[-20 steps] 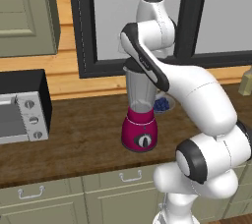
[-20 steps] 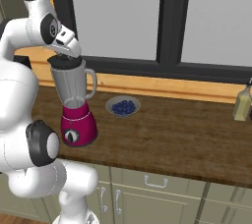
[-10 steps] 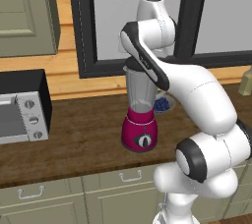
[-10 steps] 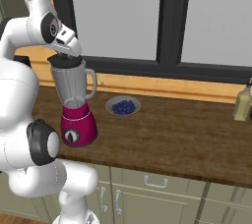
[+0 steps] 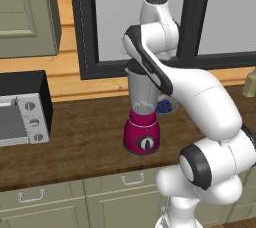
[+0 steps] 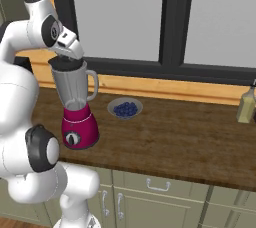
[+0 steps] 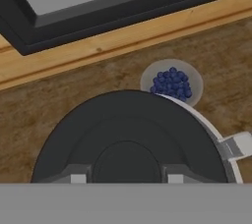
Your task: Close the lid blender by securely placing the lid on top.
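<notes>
No readable text, label, brand, number or sign appeared on anything in these views.
</notes>
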Robot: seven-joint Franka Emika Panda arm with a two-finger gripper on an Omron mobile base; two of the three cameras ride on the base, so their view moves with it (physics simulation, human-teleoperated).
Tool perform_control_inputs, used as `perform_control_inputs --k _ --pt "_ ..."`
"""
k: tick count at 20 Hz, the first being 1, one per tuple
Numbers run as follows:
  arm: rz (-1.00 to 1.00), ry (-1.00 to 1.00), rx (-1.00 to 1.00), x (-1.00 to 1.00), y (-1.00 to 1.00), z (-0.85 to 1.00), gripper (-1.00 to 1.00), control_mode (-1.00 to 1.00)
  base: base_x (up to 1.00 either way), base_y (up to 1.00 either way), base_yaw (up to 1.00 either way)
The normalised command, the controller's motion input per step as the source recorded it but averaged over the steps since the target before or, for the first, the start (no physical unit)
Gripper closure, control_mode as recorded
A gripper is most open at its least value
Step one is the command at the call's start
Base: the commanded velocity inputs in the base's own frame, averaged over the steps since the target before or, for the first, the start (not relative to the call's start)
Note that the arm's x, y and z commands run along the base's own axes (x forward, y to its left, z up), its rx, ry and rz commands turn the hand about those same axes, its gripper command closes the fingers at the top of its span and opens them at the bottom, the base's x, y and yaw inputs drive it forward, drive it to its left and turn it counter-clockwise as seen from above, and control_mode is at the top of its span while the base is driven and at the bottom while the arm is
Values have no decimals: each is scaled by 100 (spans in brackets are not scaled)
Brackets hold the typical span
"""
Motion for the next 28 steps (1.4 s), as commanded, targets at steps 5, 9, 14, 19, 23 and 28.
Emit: perform_control_inputs --k 5,9,14,19,23,28 --pt "0 -4 0 0 -18 -28 100 -100 0 0 0" --pt "0 0 0 0 -26 -11 100 -100 0 0 0" --pt "0 0 0 0 -19 0 100 -100 0 0 0" --pt "0 2 0 0 -11 0 100 -100 0 0 0" --pt "1 7 -1 -2 0 -3 100 -100 0 0 0" --pt "3 10 -3 -1 0 -19 100 -100 0 0 0"
